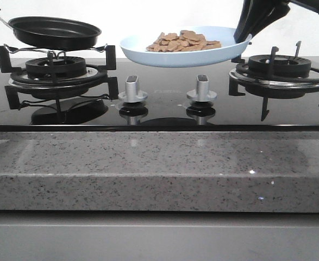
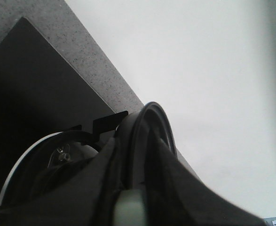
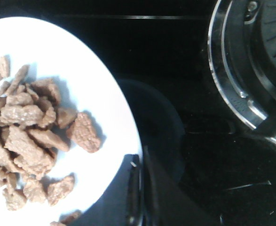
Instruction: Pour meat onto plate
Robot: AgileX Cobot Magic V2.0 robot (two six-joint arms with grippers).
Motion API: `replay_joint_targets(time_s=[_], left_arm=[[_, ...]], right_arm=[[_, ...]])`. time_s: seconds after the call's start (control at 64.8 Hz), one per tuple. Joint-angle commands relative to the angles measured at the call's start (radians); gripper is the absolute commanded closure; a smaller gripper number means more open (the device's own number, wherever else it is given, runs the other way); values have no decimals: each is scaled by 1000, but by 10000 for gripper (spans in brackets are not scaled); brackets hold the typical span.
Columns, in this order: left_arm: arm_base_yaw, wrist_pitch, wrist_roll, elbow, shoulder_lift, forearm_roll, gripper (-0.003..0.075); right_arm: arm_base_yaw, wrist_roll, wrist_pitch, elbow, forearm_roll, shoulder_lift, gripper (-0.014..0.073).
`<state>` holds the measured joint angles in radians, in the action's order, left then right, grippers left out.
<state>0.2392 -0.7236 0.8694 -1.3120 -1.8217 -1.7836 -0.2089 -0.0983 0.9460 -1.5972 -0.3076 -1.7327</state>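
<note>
We find no text, label, brand, number or sign that we can read in any of the three views. A faint pale mark lies on the black glass hob (image 1: 164, 111) between the two knobs, too dim to make out.

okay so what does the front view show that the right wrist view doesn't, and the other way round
Only the front view shows the black frying pan above the left burner, and the two knobs. Only the right wrist view shows the single pieces of meat close up. Both show the plate with meat on it, and the right burner.
</note>
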Motion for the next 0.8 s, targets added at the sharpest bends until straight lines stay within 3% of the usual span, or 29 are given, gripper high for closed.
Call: replay_joint_targets(time_s=[0.0, 0.123, 0.232, 0.571, 0.787], left_arm=[[1, -45, 7, -34, 48, -52, 489], [1, -70, 21, -34, 48, -35, 372], [4, -73, 21, -34, 50, -3, 318], [73, -50, 21, -38, 132, 205, 306], [128, 16, -7, -38, 251, 441, 306]], right_arm=[[7, 6, -48, -26, -22, 58, 664], [7, 6, -48, -26, -22, 58, 664], [7, 6, -48, -26, -22, 58, 664], [7, 6, -48, -26, -22, 58, 664], [7, 6, -48, -26, -22, 58, 664]])
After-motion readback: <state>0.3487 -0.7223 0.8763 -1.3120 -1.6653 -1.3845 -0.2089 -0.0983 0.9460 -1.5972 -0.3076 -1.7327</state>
